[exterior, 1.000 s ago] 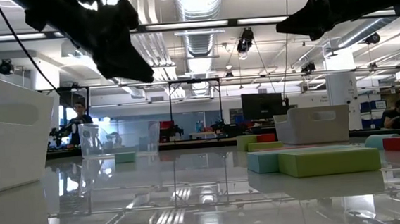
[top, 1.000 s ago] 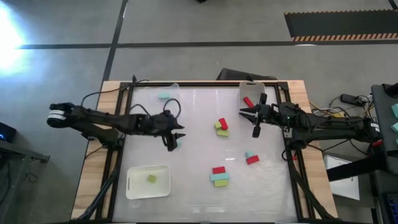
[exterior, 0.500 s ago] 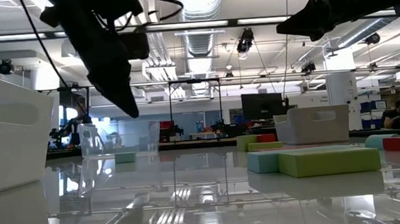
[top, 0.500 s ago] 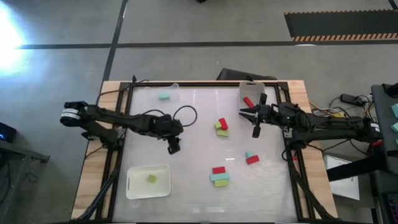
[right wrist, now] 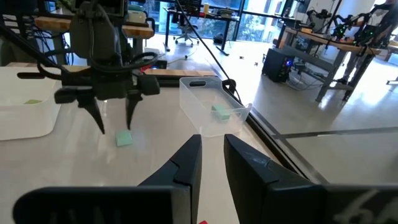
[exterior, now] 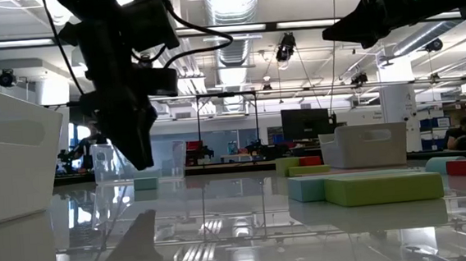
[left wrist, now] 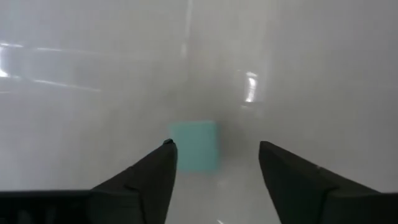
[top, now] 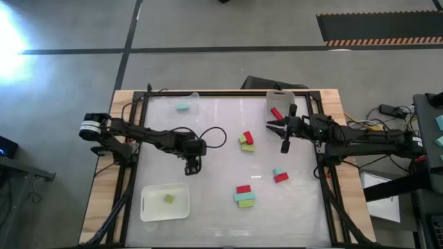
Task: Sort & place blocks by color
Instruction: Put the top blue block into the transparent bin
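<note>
On the white table (top: 221,207), left of centre, a small light teal block (left wrist: 194,146) lies flat, a plain square-faced piece; the left gripper (top: 192,166) points down over it, fingers (left wrist: 146,180) spread wide on either side, gripping nothing. The right gripper (top: 284,137) hangs closed and empty near the far right tray (top: 278,100); from overhead the left gripper hides the block.

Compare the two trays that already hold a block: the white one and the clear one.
The white tray is opaque and sits at the table's near left corner; the clear tray is see-through and sits at the far edge. The white tray holds a yellow-green block; the clear tray holds a teal block. Each holds just one block, and both lie on the left arm's side.
</note>
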Controlling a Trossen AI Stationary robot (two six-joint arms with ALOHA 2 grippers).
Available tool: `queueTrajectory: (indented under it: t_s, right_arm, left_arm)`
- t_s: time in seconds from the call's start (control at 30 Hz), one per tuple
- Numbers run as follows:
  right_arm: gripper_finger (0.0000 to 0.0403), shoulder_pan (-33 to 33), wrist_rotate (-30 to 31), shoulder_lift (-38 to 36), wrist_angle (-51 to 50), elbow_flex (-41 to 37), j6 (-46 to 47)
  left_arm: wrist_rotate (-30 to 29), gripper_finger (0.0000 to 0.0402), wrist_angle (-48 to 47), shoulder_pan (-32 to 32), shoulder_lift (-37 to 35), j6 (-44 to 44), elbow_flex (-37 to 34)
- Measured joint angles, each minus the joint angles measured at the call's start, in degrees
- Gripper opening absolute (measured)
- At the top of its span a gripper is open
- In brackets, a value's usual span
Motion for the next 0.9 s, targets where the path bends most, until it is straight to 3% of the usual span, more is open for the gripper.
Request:
queueTrajectory:
  t_s: [0.13, 0.57, 0.9]
  right_arm:
    - [0.0059, 0.0, 0.0, 0.0, 0.0, 0.0, 0.0]
    - [0.0059, 0.0, 0.0, 0.0, 0.0, 0.0, 0.6]
    - [0.0059, 0.0, 0.0, 0.0, 0.0, 0.0, 0.6]
  left_arm:
    - [-3.4, 0.0242, 0.4, 0.3, 0.0, 0.9, -0.7]
    - [-1.2, 0.0247, 9.4, 0.3, 0.0, 1.8, -6.2]
    - [-1.3, 0.0247, 11.3, 0.3, 0.5, 1.4, -7.8]
